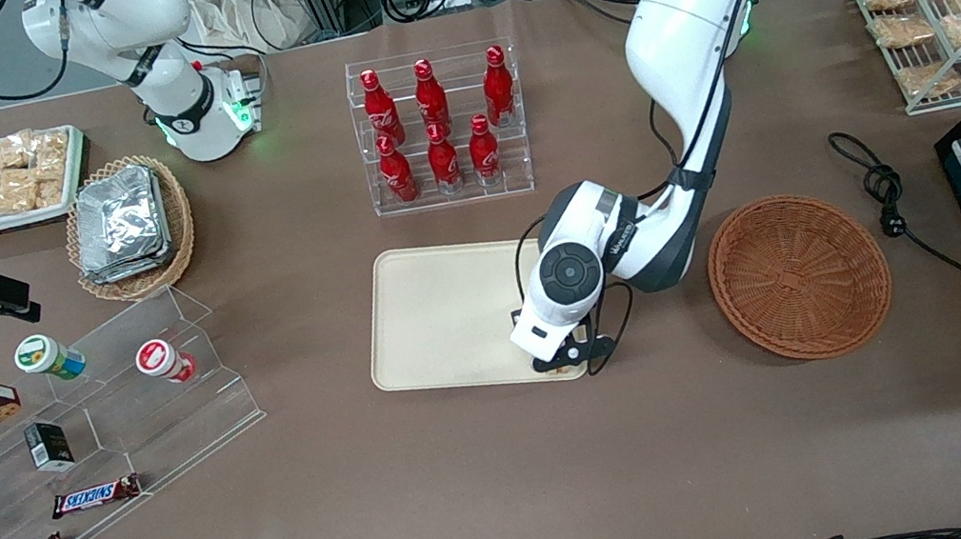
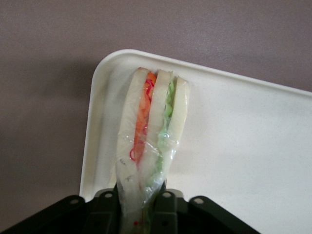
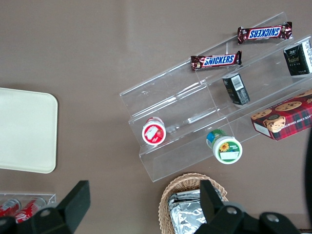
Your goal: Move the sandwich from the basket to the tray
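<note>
Left wrist view shows you the gripper (image 2: pixel 145 209) clamped on the narrow end of the sandwich (image 2: pixel 152 136), whose wrapped wedge hangs over a rounded corner of the tray (image 2: pixel 243 146). From the front you see that gripper (image 1: pixel 565 362) low over the tray's (image 1: pixel 439 314) corner nearest the camera, toward the working arm's end, while the basket (image 1: pixel 798 277) sits apart on the table (image 1: pixel 516 495) beside the tray.
</note>
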### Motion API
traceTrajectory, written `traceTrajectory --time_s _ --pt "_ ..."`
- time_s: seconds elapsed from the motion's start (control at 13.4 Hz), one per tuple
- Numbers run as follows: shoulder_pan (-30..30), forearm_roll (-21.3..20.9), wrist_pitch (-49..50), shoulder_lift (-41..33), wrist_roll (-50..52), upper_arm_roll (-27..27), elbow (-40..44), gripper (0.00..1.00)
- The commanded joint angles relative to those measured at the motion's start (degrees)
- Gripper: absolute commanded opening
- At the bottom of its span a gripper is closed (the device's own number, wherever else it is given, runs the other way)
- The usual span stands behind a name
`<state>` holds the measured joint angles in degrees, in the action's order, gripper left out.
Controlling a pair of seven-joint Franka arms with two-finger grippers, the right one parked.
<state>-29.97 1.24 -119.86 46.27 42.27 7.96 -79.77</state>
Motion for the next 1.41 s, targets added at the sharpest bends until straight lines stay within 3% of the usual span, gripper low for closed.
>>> traceTrajectory --time_s 0.0,0.45,0.82,1.04,1.34 --pt "-0.36 -0.27 0.07 -2.22 1.85 -0.49 -1.44 1.00" --pt "0.43 -1.15 7.79 -13.99 2.02 -0.84 -2.31 1.00" --pt "3.94 -4.58 4.74 -32.86 -2.78 -1.45 -23.27 1.00" --pt "12.01 -4.32 2.61 -43.60 -15.60 -1.37 -34.29 1.00" --pt "26.41 -3.97 8.83 -46.09 -24.68 -1.45 -29.94 1.00"
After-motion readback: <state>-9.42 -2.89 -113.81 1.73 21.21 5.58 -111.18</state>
